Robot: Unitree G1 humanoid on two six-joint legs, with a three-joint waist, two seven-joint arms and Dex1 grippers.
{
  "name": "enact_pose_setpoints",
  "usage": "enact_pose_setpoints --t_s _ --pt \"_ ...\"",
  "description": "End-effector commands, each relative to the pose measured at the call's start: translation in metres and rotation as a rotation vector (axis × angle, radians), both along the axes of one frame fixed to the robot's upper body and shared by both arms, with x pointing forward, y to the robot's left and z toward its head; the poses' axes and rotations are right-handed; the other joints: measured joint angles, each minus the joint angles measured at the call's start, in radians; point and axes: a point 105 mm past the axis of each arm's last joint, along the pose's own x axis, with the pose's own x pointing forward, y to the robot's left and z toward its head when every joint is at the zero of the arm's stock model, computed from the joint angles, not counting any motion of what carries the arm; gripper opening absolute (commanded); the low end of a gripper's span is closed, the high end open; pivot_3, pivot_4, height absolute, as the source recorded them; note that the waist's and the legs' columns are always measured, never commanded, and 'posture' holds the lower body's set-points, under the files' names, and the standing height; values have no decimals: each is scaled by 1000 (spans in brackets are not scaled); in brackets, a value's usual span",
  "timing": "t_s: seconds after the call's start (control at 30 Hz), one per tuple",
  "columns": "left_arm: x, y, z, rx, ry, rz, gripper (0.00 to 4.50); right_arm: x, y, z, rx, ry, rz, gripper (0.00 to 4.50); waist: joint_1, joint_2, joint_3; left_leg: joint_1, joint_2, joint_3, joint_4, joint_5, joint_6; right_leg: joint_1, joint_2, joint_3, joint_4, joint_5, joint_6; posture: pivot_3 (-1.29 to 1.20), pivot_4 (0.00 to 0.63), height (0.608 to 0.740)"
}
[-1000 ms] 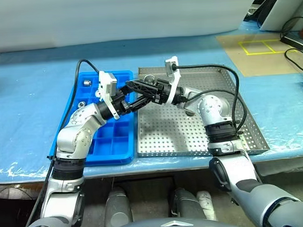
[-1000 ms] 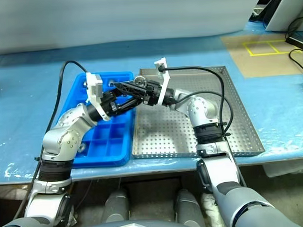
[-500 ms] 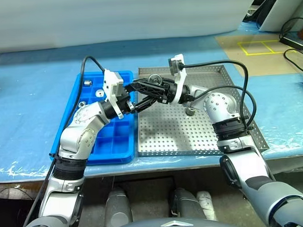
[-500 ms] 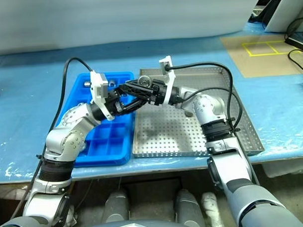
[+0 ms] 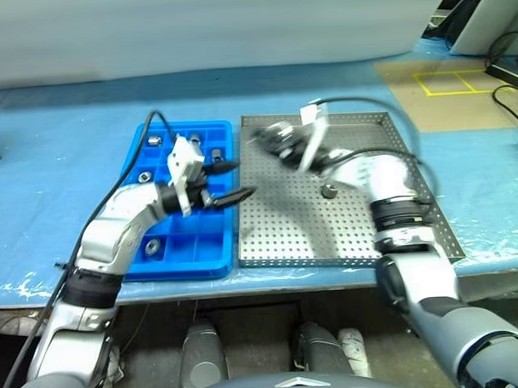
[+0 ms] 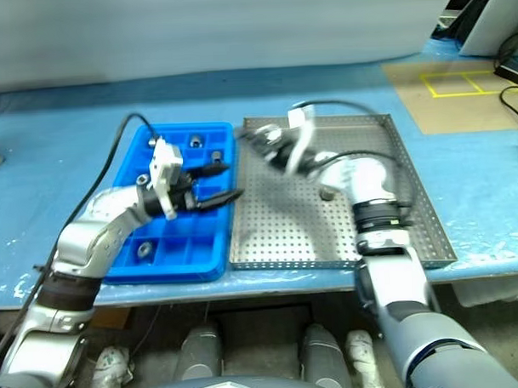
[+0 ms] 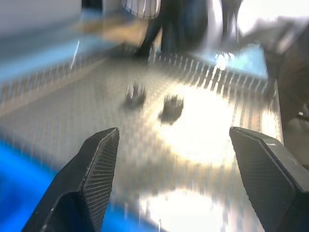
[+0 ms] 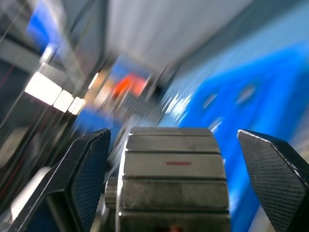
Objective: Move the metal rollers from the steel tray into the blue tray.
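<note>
Over the blue tray's point(image 5: 151, 262) right edge, left claw point(image 5: 230, 181) gapes empty; right claw point(image 5: 270, 136), wide too, should drop squarely over a roller point(image 5: 329, 191).

The right gripper point(image 5: 278, 140) is motion-blurred over the steel tray point(image 5: 411, 155), its fingers indistinct there.

Steel tray point(image 5: 354, 233): shallow, perforated floor, low rim, flat on the surface. Blue tray point(image 5: 212, 251) touches its left edge, gridded compartments. Small shiny metal rollers point(image 5: 151, 245): several upright in blue tray's compartments, two point(image 5: 329, 191) standing in steel tray.
</note>
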Motion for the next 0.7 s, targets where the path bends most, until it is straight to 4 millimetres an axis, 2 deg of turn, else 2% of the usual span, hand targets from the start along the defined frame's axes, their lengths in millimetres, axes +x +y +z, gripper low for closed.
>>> enact_pose_setpoints --t_s 0.03,0.17,0.37,0.43,0.5,0.57,0.63,0.7 --pt "-5 -3 19 24 -95 -59 3864 -3 8 25 88 -46 32 4372 -9 0 0 1 1 0 0 0 0 0 1 0 0 0 0 31 150 740" --pt "2 15 21 57 -108 -19 3864 -12 7 28 87 -55 86 4372 -26 0 0 3 4 0 -2 1 -1 -1 4 0 1 0 0 30 150 740" --pt "6 10 32 -12 -125 -2 3864 -23 18 33 19 -141 134 4372 -16 0 0 1 2 0 -2 0 -1 -1 3 -1 1 0 0 33 150 740" --pt "12 10 41 -71 -121 31 3864 -39 26 36 -52 -242 207 4372 -11 0 0 1 3 0 -1 0 -1 0 3 -1 1 0 0 32 150 740" --pt "15 14 56 -175 -96 43 3864 -62 35 32 -171 -357 317 4372 -7 0 0 0 3 0 -1 0 -1 0 3 -1 1 0 0 30 150 740" --pt "17 21 77 -290 -77 49 3864 -74 37 21 -263 -399 383 4372 -7 0 0 0 3 0 -1 0 -1 0 3 -1 1 0 0 30 150 740" --pt "17 29 100 -412 -60 40 3864 -73 33 9 -350 -418 387 4372 -9 0 0 1 3 0 -1 0 -1 0 3 -1 1 0 0 30 150 740" --pt "19 39 114 -487 -49 52 3864 -72 28 -2 -423 -437 395 4372 -11 0 0 1 3 0 0 0 -1 0 3 -1 1 0 0 32 150 740"
